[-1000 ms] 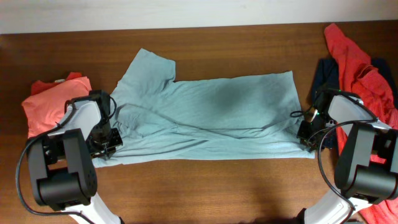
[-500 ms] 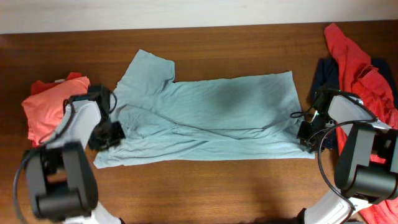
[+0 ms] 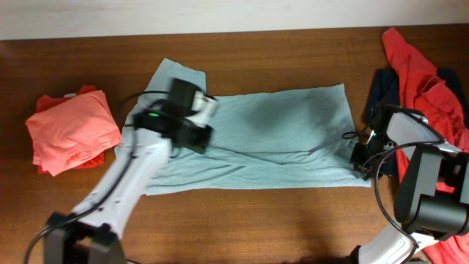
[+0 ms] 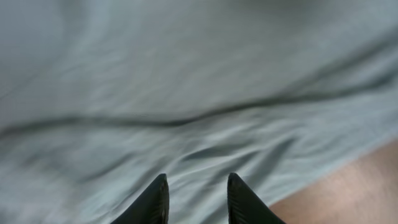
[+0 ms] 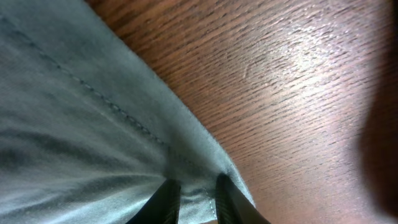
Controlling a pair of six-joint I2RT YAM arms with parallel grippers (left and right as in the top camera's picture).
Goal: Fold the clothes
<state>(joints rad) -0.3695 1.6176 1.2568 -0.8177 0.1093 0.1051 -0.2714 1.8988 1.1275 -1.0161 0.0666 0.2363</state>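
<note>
A pale grey-blue T-shirt lies spread across the middle of the wooden table, with one sleeve at the back left. My left gripper is over the shirt's left part; in the left wrist view its fingers stand narrowly apart against blurred shirt cloth, holding nothing. My right gripper is at the shirt's front right corner. In the right wrist view it is part open at the hem.
A folded coral-red tee lies at the left. A loose coral-red garment and a navy piece are heaped at the right edge, behind my right arm. Bare wood runs along the front.
My left arm has swung from the shirt's front left corner to the right and back, over the shirt. The shirt's front left edge has not shifted with it. The right arm has not moved.
</note>
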